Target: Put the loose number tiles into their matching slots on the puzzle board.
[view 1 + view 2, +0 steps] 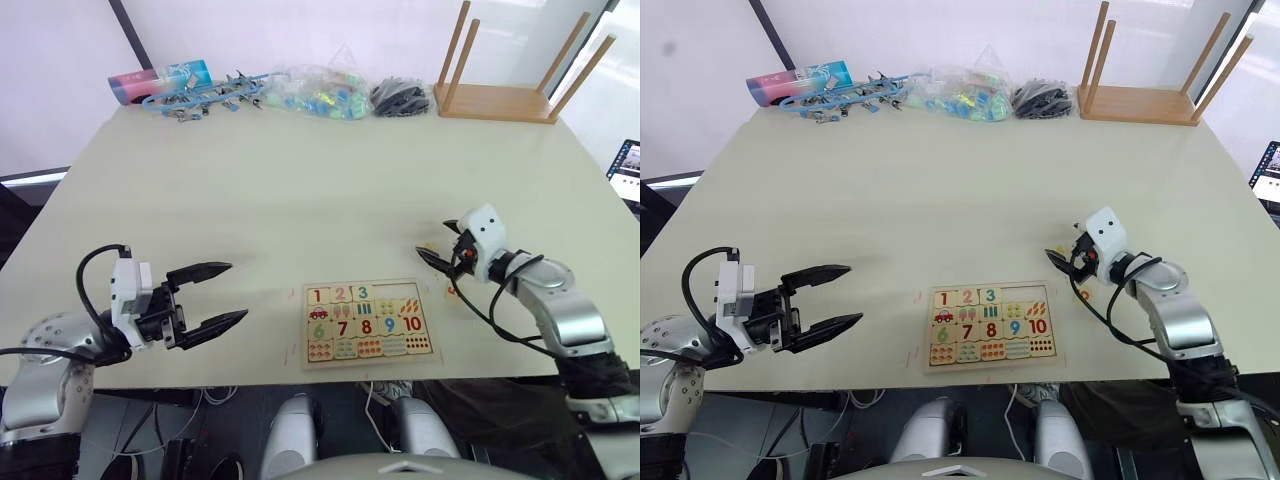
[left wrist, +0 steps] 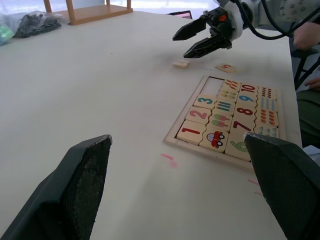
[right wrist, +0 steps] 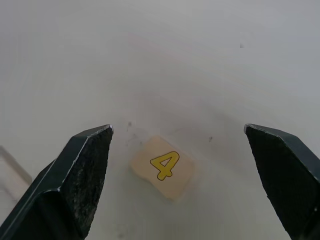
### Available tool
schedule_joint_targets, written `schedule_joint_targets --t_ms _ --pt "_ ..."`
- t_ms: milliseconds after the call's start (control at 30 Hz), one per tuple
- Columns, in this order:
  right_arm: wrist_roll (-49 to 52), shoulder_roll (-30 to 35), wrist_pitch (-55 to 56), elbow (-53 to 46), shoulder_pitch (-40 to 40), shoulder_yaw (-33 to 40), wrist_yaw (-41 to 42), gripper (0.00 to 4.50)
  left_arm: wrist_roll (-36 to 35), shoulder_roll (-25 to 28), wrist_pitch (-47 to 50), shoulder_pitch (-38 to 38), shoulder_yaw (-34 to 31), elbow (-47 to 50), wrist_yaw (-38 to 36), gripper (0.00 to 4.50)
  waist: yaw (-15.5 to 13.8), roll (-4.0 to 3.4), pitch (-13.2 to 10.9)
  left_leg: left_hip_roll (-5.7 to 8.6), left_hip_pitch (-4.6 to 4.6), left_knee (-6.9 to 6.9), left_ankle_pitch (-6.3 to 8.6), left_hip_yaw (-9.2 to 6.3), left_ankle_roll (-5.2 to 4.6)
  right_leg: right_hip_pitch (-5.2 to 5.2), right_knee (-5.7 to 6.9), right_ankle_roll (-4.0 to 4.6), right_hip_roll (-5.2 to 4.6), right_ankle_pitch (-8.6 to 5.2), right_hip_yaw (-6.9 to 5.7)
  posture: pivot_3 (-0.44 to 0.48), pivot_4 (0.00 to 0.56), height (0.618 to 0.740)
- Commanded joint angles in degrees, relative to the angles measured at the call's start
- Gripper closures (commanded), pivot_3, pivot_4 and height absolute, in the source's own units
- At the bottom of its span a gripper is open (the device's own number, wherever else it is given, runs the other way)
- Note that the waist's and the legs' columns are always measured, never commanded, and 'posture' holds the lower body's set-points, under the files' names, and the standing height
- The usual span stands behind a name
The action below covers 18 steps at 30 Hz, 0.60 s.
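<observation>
Right gripper (image 3: 177,175) hung spread wide over the 4 tile (image 3: 162,166), nothing in it

Board (image 1: 368,322) sat near the table's (image 1: 300,190) front edge with 1, 2 and 3 already in the top row and the last two slots (image 2: 216,86) bare. The 4 tile lay flat on the table just past the board's far right corner, and the 5 tile (image 2: 225,67) was close beside it. Left gripper (image 1: 218,295) was off to the left of the board, fingers apart and empty too
</observation>
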<state>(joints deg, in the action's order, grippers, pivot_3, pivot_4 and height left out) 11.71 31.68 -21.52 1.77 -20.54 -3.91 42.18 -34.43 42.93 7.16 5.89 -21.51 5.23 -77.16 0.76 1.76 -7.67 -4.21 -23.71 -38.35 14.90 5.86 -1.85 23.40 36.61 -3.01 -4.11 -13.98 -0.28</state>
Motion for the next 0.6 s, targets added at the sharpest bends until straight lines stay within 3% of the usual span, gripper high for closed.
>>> schedule_joint_targets --t_ms 33,267,600 --pt "0.2 3.2 5.7 7.7 -5.3 -1.7 11.0 0.09 -1.3 0.7 0.6 -1.0 0.8 2.9 0.1 0.00 0.0 -0.01 0.0 0.00 0.00 0.00 0.00 0.02 0.00 -0.01 0.00 -0.01 0.00 0.00 0.01 0.000 0.150 0.738" --pt "-3.8 4.6 16.6 29.2 -17.3 -7.9 28.9 0.09 -1.1 0.8 1.6 -2.6 2.3 3.4 0.3 0.00 0.1 -0.03 0.0 -0.01 0.03 -0.01 -0.01 0.01 -0.01 -0.02 0.04 0.00 0.06 0.01 0.02 0.000 0.150 0.738" --pt "-10.9 1.0 35.3 54.1 -29.6 -10.9 38.3 0.09 -1.4 1.8 1.6 -1.8 0.5 3.0 -0.7 0.00 0.2 -0.05 0.0 -0.02 0.05 -0.01 -0.02 0.05 0.02 -0.03 0.06 -0.01 0.06 0.01 0.02 0.000 0.150 0.738"
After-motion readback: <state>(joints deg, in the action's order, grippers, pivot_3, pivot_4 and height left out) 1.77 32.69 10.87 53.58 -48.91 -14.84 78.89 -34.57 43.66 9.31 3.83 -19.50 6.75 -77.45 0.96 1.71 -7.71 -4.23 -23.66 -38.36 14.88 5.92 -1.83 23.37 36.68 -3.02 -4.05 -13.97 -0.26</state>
